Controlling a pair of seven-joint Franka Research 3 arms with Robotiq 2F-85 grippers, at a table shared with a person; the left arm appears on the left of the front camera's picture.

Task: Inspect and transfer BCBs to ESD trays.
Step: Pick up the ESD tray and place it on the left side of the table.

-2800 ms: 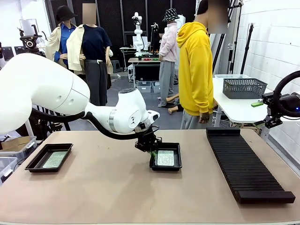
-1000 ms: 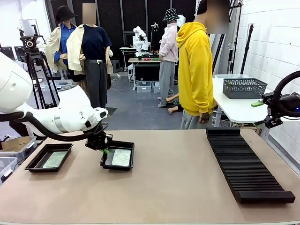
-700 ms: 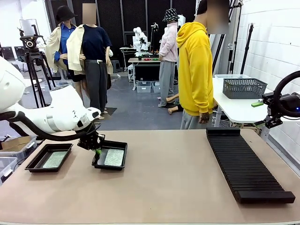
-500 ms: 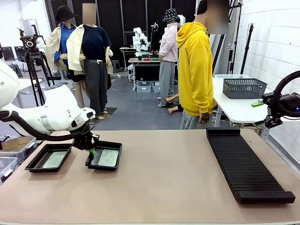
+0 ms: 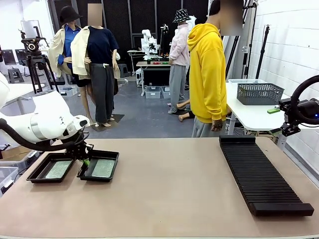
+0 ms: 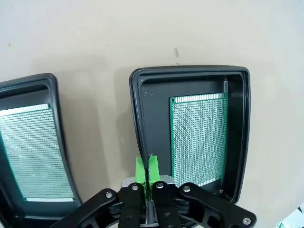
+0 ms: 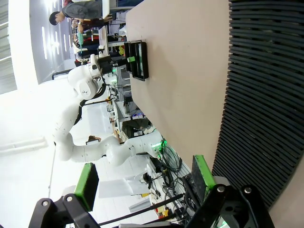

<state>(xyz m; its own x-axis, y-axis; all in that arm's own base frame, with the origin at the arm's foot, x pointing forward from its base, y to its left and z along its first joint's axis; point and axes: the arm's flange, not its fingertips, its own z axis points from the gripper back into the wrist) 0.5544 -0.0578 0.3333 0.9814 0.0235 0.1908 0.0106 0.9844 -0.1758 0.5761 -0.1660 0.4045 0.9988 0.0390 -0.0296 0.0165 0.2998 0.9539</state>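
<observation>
Two glossy black ESD trays lie side by side at the table's left, each with a green BCB flat on its floor. My left gripper (image 5: 85,161) is shut on the left rim of the right-hand tray (image 5: 114,164), which holds one BCB (image 5: 102,168). In the left wrist view the green pads of the gripper (image 6: 147,166) pinch that tray's wall (image 6: 137,123), with the board (image 6: 199,137) just beyond. The other tray (image 5: 36,173) with its BCB (image 5: 59,169) sits just to the left. My right gripper (image 7: 145,178) is open above the table's right edge.
A long black ribbed rack (image 5: 261,174) covers the table's right side. A person in a yellow hoodie (image 5: 207,74) stands at the far edge. A grey mesh basket (image 5: 259,93) rests on a white side table. The table's middle is bare.
My left arm has dragged the held tray leftward across the table, from the middle to right beside the other tray. The right arm has stayed put.
</observation>
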